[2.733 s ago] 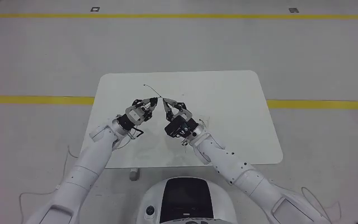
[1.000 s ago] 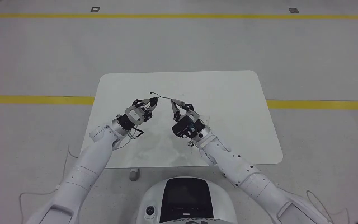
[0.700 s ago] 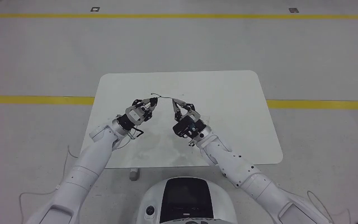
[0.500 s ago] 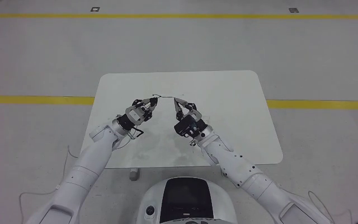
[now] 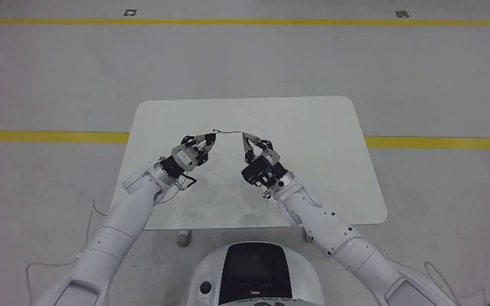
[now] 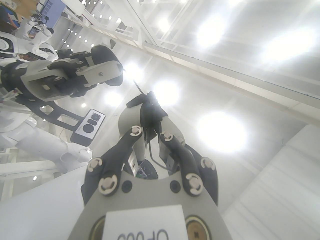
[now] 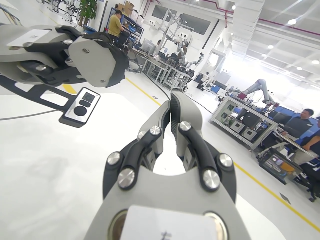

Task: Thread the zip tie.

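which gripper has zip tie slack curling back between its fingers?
The left gripper: the zip tie curls back between its fingers toward the palm. The right gripper pinches it at the tips only.

Robotics lab: equipment benches (image 7: 241,116), other robots (image 7: 183,47), yellow floor lines (image 5: 230,21)

The table (image 5: 306,122) is showing a smooth white top with a faint sheen. The zip tie (image 6: 138,88) is looking like thin black plastic. The right gripper (image 7: 170,101) is showing matt grey plates, black links, shiny metal bolts and ribbed black pads (image 7: 174,112); the left gripper (image 6: 147,99) is looking alike.
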`<action>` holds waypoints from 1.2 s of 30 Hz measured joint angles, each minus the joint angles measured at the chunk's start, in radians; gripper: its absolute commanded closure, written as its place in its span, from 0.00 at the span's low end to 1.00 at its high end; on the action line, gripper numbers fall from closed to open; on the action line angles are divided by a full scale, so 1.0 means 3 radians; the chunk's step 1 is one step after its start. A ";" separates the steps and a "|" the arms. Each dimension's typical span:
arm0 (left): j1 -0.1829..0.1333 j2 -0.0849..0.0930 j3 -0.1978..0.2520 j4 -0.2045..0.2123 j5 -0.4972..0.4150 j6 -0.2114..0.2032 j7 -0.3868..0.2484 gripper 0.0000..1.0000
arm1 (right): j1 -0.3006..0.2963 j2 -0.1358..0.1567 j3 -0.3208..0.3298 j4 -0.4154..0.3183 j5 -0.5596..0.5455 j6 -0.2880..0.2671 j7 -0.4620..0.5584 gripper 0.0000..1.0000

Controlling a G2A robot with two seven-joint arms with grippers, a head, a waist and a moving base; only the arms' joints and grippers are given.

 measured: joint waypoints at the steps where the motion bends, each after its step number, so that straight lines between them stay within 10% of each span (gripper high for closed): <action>1: 0.0000 0.0000 0.0000 0.0000 0.0000 0.0000 0.0000 1.00 | -0.0004 0.0004 0.0004 -0.0001 0.0000 0.0005 0.0004 1.00; 36: 0.0000 0.0000 0.0000 0.0000 0.0000 0.0000 0.0000 1.00 | 0.0033 0.0207 -0.0182 -0.0037 0.0000 0.0240 0.0189 1.00</action>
